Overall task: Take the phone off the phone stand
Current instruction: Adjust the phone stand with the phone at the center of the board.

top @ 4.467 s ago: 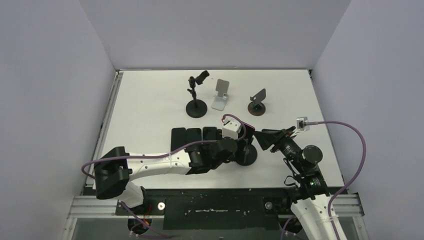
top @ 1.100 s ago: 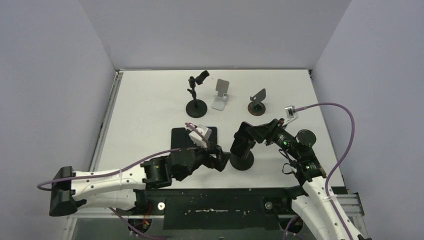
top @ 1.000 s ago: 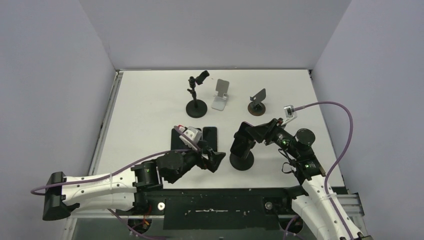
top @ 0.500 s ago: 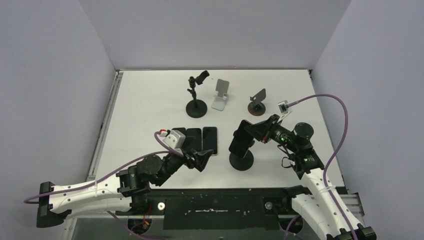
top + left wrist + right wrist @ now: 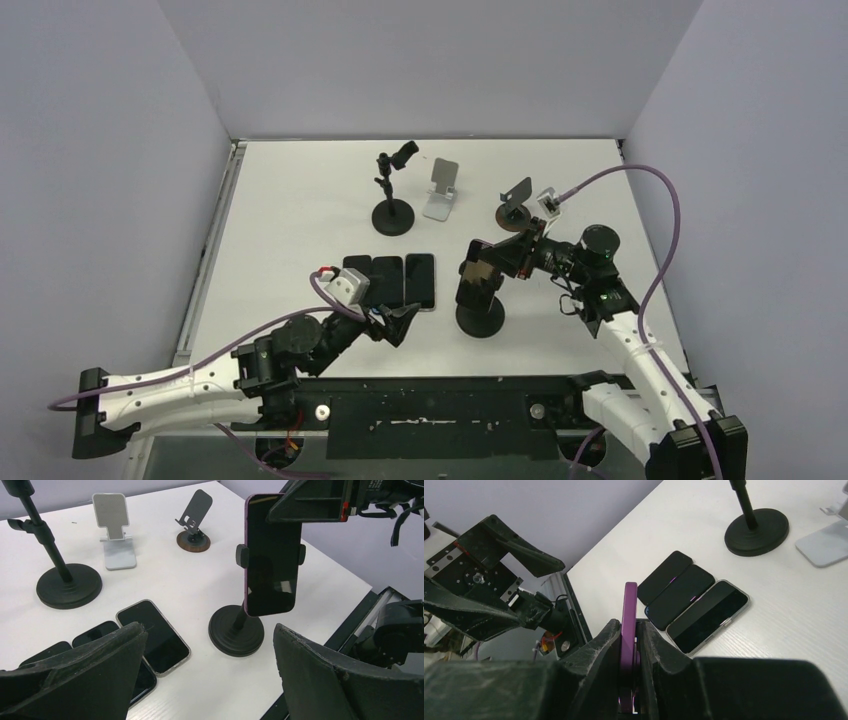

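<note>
The phone (image 5: 478,283), with a purple rim and dark screen, stands upright in the clamp of the black phone stand (image 5: 481,320) with a round base. My right gripper (image 5: 497,256) reaches in from the right and is shut on the phone's upper part. In the right wrist view the purple edge of the phone (image 5: 629,605) sits squeezed between both fingers of the right gripper (image 5: 630,630). The left wrist view shows the phone (image 5: 272,555) still held by the clamp's side knobs above the stand's base (image 5: 236,630). My left gripper (image 5: 395,322) hangs open and empty left of the stand.
Three dark phones (image 5: 390,280) lie flat side by side left of the stand. At the back stand a black pole stand (image 5: 392,205), a silver stand (image 5: 441,190) and a small dark stand on a wooden base (image 5: 516,205). The table's front edge runs close in front of the stand.
My right gripper has closed on the phone and its arm has stretched farther over the table. The left arm has pulled back toward the near left, staying open.
</note>
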`<state>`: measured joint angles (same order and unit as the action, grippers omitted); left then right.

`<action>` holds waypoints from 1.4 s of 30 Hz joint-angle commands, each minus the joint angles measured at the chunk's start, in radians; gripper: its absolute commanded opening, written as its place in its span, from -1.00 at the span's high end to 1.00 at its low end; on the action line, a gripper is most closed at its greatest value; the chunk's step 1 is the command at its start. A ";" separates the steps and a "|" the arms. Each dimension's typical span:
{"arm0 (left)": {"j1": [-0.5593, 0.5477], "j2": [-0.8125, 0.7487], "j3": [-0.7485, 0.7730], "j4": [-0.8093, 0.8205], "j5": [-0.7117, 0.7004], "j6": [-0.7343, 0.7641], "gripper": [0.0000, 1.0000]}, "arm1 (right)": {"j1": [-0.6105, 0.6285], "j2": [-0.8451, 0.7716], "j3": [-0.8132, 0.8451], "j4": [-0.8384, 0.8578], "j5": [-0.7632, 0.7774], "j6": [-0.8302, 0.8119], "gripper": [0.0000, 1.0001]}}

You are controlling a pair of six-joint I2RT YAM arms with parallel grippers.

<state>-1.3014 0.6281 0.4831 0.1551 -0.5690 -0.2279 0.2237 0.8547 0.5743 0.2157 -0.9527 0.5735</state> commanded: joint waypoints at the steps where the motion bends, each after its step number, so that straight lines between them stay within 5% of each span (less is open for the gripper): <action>1: 0.008 -0.035 -0.011 0.075 0.010 0.045 -0.95 | -0.015 0.057 0.131 0.153 -0.140 -0.059 1.00; 12: 0.011 -0.100 -0.054 0.101 0.046 0.124 -0.95 | -0.030 0.236 0.303 0.082 -0.249 -0.188 1.00; 36: 0.005 -0.097 -0.067 0.093 0.047 0.098 -0.95 | -0.016 0.277 0.237 -0.009 -0.128 -0.291 0.98; 42: 0.005 -0.093 -0.061 0.085 0.044 0.098 -0.95 | -0.016 0.242 0.236 -0.081 -0.047 -0.301 -0.09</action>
<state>-1.2942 0.5335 0.4126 0.1997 -0.5339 -0.1268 0.2001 1.1465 0.8062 0.1474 -1.0657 0.3092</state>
